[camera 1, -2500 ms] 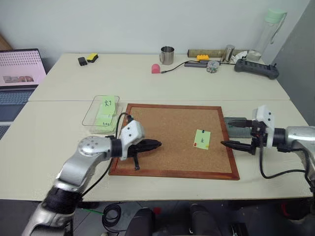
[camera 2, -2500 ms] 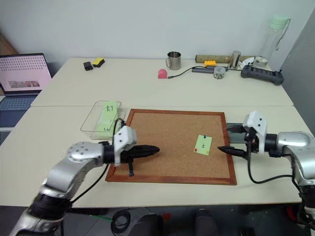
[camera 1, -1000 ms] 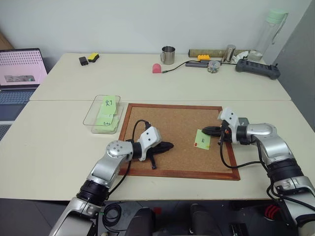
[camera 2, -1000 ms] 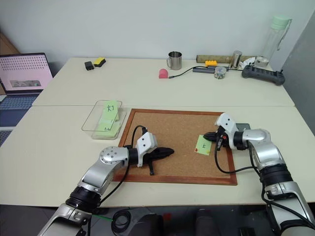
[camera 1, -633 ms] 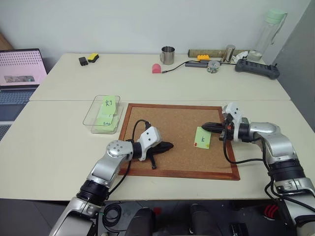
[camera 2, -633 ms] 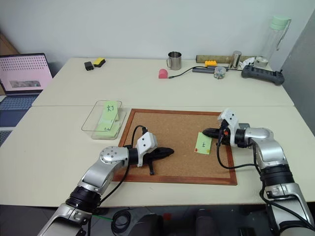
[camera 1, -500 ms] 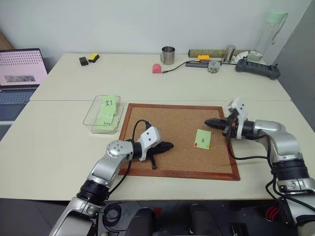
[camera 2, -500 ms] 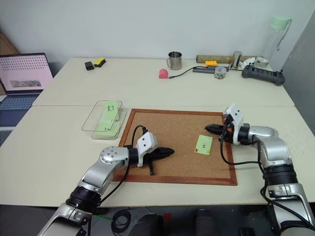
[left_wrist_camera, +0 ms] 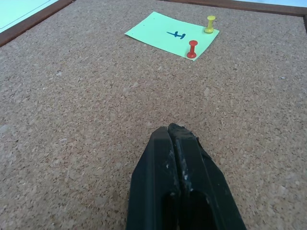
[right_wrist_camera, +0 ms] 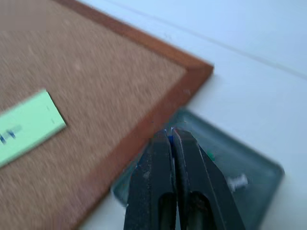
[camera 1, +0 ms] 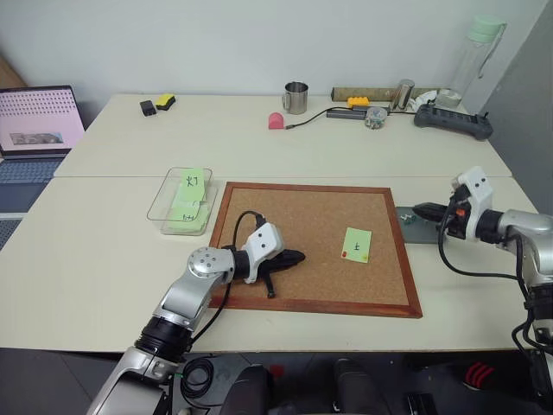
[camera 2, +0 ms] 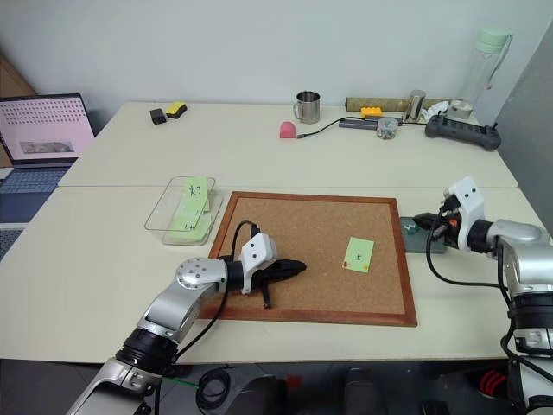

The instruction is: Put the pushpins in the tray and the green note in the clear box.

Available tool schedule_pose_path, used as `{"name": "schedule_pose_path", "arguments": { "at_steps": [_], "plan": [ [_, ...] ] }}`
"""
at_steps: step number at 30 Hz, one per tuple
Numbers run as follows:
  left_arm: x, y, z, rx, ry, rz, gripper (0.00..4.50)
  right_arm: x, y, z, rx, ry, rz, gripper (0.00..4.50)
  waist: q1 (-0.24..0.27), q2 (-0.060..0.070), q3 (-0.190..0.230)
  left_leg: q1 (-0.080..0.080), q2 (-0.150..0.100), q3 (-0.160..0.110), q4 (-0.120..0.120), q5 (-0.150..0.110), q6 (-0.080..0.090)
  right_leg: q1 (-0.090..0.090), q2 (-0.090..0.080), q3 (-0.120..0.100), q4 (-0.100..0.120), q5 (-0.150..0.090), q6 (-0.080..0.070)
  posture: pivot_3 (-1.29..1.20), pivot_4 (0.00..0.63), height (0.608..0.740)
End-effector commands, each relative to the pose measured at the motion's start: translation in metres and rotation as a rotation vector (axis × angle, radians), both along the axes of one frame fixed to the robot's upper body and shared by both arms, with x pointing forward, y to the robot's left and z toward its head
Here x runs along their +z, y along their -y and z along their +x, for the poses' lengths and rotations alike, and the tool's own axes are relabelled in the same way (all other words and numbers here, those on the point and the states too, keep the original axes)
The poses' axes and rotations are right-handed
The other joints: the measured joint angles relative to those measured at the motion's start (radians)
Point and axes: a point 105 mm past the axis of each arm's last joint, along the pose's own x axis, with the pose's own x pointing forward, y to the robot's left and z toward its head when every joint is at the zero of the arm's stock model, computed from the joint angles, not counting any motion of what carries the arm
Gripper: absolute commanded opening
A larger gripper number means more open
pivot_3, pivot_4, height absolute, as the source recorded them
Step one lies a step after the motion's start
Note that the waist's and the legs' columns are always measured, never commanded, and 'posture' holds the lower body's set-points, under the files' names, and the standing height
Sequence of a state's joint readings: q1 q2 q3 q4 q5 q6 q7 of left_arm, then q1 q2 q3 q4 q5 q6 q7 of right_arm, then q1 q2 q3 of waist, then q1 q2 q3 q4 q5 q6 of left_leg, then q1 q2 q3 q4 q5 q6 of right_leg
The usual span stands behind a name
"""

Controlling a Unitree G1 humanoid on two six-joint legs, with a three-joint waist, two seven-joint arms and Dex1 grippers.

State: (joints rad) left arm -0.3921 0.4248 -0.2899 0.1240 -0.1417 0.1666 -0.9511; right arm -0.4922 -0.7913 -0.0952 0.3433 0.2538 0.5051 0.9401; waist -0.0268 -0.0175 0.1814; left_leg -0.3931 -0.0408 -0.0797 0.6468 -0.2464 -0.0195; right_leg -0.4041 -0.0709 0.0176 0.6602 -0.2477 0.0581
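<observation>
The cork board (camera 1: 315, 245) lies in the middle of the table. The clear box (camera 1: 180, 201) lies just beside its left edge, the tray (camera 1: 416, 227) just beside its right edge. The left gripper (camera 1: 298, 257), fingers together, rests over the board's left part. The right gripper (camera 1: 420, 209), fingers together, hangs above the tray. The green note (camera 1: 356, 244) lies on the board's right part, with a red pushpin (left_wrist_camera: 192, 49) and a yellow pushpin (left_wrist_camera: 210, 23) in it.

— What's the room like from where you stand?

— Plain pale wall (camera 1: 216, 35) at the back, and two cream tables (camera 1: 104, 251) pushed together — a seam runs between them. Even, soft light.

— Anything along the edges?

— An open laptop (camera 1: 39, 121) with a pink screen at the left, a metal mug (camera 1: 295, 97) and a black power strip (camera 1: 449, 121) at the far side, a grey panel (camera 1: 527, 112) on the right.
</observation>
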Motion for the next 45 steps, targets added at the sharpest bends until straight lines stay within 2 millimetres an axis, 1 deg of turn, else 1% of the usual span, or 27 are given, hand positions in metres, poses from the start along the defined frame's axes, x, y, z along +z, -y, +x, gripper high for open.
{"name": "schedule_pose_path", "arguments": {
  "at_steps": [1, 3, 4, 5, 6, 7, 10, 11, 12, 13, 15, 18, 20, 23, 28, 35, 38, 43, 45],
  "plan": [
    [-0.016, 0.001, -0.006, -0.013, -0.045, 0.046, 0.0, 0.006, 0.01, 0.001, -0.022, 0.037, -0.041, 0.44, 0.0, 0.001, 0.0, 0.0, 0.0, 0.0, 0.0, 0.0, 0.0, 0.0, 0.0, 0.0, 0.0, 0.0, 0.0, 0.0, 0.15, 0.74],
    [-0.016, 0.001, -0.006, -0.013, -0.045, 0.046, 0.0, 0.005, 0.01, 0.0, -0.018, 0.038, -0.043, 0.79, 0.0, 0.001, -0.001, 0.0, 0.0, 0.0, 0.0, 0.0, 0.0, 0.0, 0.0, 0.0, 0.0, 0.0, 0.0, 0.0, 0.15, 0.74],
    [-0.016, 0.001, -0.006, -0.012, -0.046, 0.046, 0.0, 0.004, 0.009, 0.0, -0.015, 0.039, -0.043, 1.04, 0.0, 0.002, -0.001, 0.0, 0.0, 0.0, 0.0, 0.0, 0.0, 0.0, 0.0, 0.0, 0.0, 0.0, 0.0, 0.0, 0.15, 0.74],
    [-0.016, 0.001, -0.005, -0.012, -0.046, 0.046, 0.0, 0.004, 0.009, 0.0, -0.012, 0.039, -0.043, 1.13, 0.0, 0.002, -0.001, 0.0, 0.0, 0.0, 0.0, 0.0, 0.0, 0.0, 0.0, 0.0, 0.0, 0.0, 0.0, 0.0, 0.15, 0.74],
    [-0.016, 0.001, -0.005, -0.011, -0.046, 0.046, 0.0, 0.005, 0.009, 0.0, -0.012, 0.04, -0.041, 1.42, 0.0, 0.002, -0.001, 0.0, 0.0, 0.0, 0.0, 0.0, 0.0, 0.0, 0.0, 0.0, 0.0, 0.0, 0.0, 0.0, 0.15, 0.74],
    [-0.016, 0.001, -0.005, -0.01, -0.047, 0.047, 0.0, 0.006, 0.008, 0.0, -0.01, 0.045, -0.035, 1.53, 0.0, 0.002, -0.001, 0.0, 0.0, 0.0, 0.0, 0.0, 0.0, 0.0, 0.0, 0.0, 0.0, 0.0, 0.0, 0.0, 0.15, 0.74],
    [-0.017, 0.0, -0.005, -0.009, -0.048, 0.049, 0.0, 0.013, 0.008, -0.001, -0.002, 0.068, -0.021, 2.27, 0.0, 0.002, -0.001, 0.0, 0.0, 0.0, 0.0, 0.0, 0.0, 0.0, 0.0, -0.001, 0.0, 0.0, 0.0, 0.0, 0.15, 0.74],
    [-0.017, 0.0, -0.005, -0.009, -0.048, 0.049, 0.0, 0.018, 0.003, -0.005, 0.038, 0.078, -0.021, 2.43, 0.0, 0.002, -0.001, 0.0, 0.0, 0.0, 0.0, 0.0, 0.0, 0.0, 0.0, -0.001, 0.0, 0.0, 0.0, 0.0, 0.15, 0.74],
    [-0.017, 0.0, -0.006, -0.009, -0.048, 0.048, 0.0, 0.022, -0.003, -0.008, 0.08, 0.083, -0.022, 2.69, 0.0, 0.002, -0.001, 0.0, 0.0, 0.0, 0.0, 0.0, 0.0, 0.0, 0.0, 0.0, 0.0, 0.0, 0.0, 0.0, 0.15, 0.74],
    [-0.016, 0.0, -0.006, -0.009, -0.048, 0.048, 0.0, 0.025, -0.008, -0.011, 0.109, 0.085, -0.023, 2.8, 0.0, 0.002, -0.001, 0.0, 0.0, 0.0, 0.0, 0.0, 0.0, 0.0, 0.0, 0.0, 0.0, 0.0, 0.0, 0.0, 0.15, 0.74],
    [-0.016, -0.001, -0.006, -0.009, -0.047, 0.049, 0.0, 0.026, -0.023, -0.023, 0.212, 0.069, -0.052, 3.21, 0.0, 0.002, -0.001, 0.0, 0.0, -0.001, 0.0, 0.0, 0.0, 0.0, 0.0, -0.001, 0.0, 0.0, 0.0, 0.0, 0.15, 0.74],
    [-0.016, -0.001, -0.006, -0.009, -0.047, 0.05, 0.0, 0.015, -0.055, -0.049, 0.411, 0.034, -0.13, 3.21, 0.0, 0.002, -0.001, 0.0, 0.0, -0.002, 0.0, 0.0, 0.0, 0.0, 0.0, -0.001, 0.0, 0.0, 0.0, 0.0, 0.15, 0.74],
    [-0.016, -0.001, -0.006, -0.01, -0.047, 0.051, 0.0, 0.011, -0.067, -0.053, 0.45, 0.045, -0.145, 3.21, 0.0, 0.001, -0.002, 0.0, 0.001, -0.002, 0.0, 0.0, 0.0, 0.001, 0.0, -0.001, 0.0, 0.0, 0.001, 0.0, 0.15, 0.74],
    [-0.016, -0.001, -0.006, -0.011, -0.047, 0.052, 0.0, 0.006, -0.083, -0.056, 0.482, 0.05, -0.118, 3.21, 0.0, 0.001, -0.002, 0.0, 0.0, -0.002, 0.0, 0.0, 0.0, 0.001, 0.0, -0.001, -0.001, 0.0, 0.001, 0.0, 0.15, 0.74],
    [-0.017, -0.001, -0.006, -0.012, -0.051, 0.053, 0.0, -0.004, -0.097, -0.053, 0.501, 0.051, -0.096, 3.21, 0.001, 0.001, -0.002, 0.0, 0.0, -0.003, 0.0, 0.0, 0.0, 0.001, 0.0, -0.001, -0.001, 0.0, 0.001, 0.0, 0.15, 0.74],
    [-0.017, -0.001, -0.007, -0.011, -0.054, 0.055, 0.0, -0.012, -0.104, -0.05, 0.514, 0.04, -0.07, 3.21, 0.001, 0.001, -0.002, 0.0, 0.0, -0.004, 0.0, 0.0, 0.0, 0.001, 0.0, -0.001, -0.001, 0.0, 0.0, 0.0, 0.15, 0.74],
    [-0.017, 0.0, -0.007, -0.011, -0.054, 0.054, 0.0, -0.014, -0.105, -0.049, 0.518, 0.035, -0.067, 2.78, 0.001, 0.001, -0.002, 0.001, 0.0, -0.004, 0.0, 0.0, 0.0, 0.001, 0.0, -0.001, -0.001, 0.0, 0.0, 0.0, 0.15, 0.74],
    [-0.018, -0.002, -0.008, -0.009, -0.057, 0.057, 0.0, -0.018, -0.105, -0.048, 0.521, 0.028, -0.068, 1.75, 0.001, 0.001, -0.002, 0.0, 0.0, -0.004, 0.0, 0.0, 0.0, 0.001, 0.0, -0.001, -0.001, 0.0, 0.0, 0.0, 0.15, 0.74],
    [-0.018, -0.002, -0.008, -0.009, -0.058, 0.058, 0.0, -0.019, -0.105, -0.047, 0.519, 0.028, -0.068, 1.47, 0.001, 0.001, -0.002, 0.001, 0.0, -0.004, 0.0, 0.0, 0.0, 0.001, 0.0, -0.001, -0.001, 0.0, 0.0, 0.0, 0.15, 0.74]
  ]
}}
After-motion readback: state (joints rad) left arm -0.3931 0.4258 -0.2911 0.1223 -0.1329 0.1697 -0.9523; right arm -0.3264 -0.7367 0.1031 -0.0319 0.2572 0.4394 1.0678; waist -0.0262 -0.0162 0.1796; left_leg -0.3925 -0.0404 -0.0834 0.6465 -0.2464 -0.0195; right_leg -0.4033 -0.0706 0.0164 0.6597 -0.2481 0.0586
